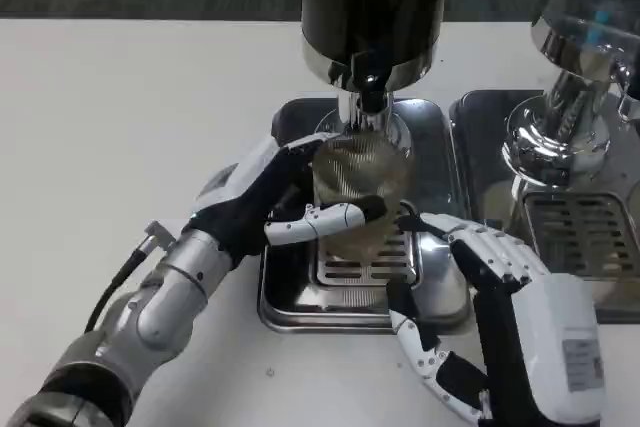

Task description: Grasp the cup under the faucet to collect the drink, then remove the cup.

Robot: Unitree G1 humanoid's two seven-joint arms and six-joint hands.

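While the cup [358, 187] stands on the drip tray [300, 297] directly under the faucet [368, 97], the left hand [275, 202] opens its fingers around it, letting it go; filling seems underway, though I cannot tell the level, and removal is left. Just right of the cup, the right hand [500, 287] hovers open, holding nothing.
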